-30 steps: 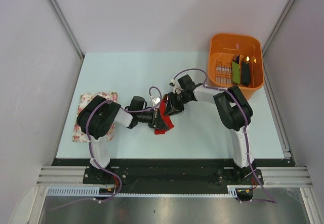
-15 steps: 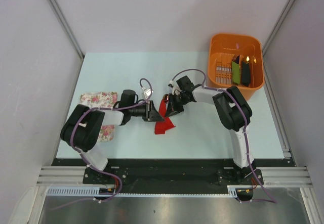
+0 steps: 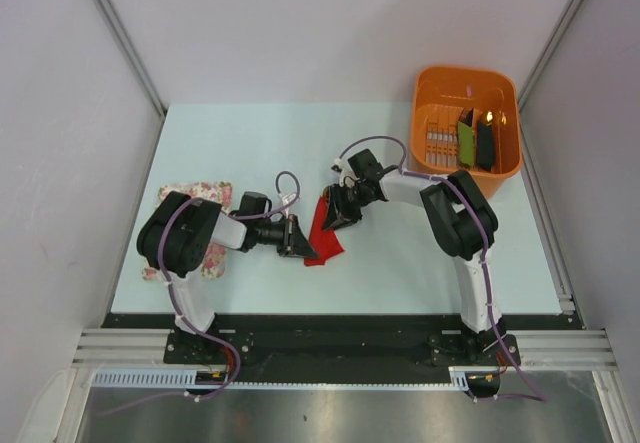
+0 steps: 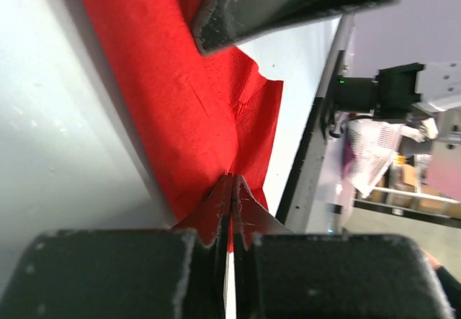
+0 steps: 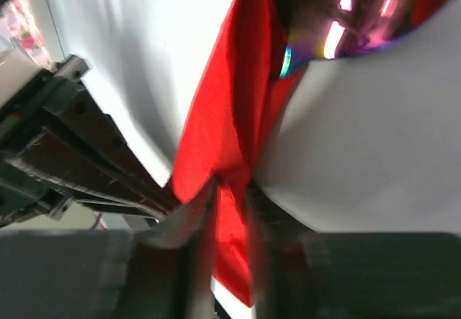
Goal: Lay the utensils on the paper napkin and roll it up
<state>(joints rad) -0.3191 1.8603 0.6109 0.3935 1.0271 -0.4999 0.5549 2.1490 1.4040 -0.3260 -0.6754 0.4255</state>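
Observation:
The red paper napkin (image 3: 323,235) lies folded into a narrow strip mid-table, between the two grippers. My left gripper (image 3: 297,239) is at its left edge and, in the left wrist view, is shut (image 4: 232,180) on a pinch of the napkin (image 4: 180,96). My right gripper (image 3: 335,211) is at the napkin's far end and is slightly open around a fold of the napkin (image 5: 223,124). A shiny dark red spoon bowl (image 5: 346,9) pokes out of the fold. The other utensils are hidden.
A white floral cloth (image 3: 188,199) lies at the left, partly under my left arm. An orange basket (image 3: 440,88) at the back right holds green and black oblong items (image 3: 475,141). The table's near edge runs just below the napkin.
My left arm drew back to the left off the napkin, then came in again lower and shut on its left edge. The right gripper has stayed at the napkin's far end.

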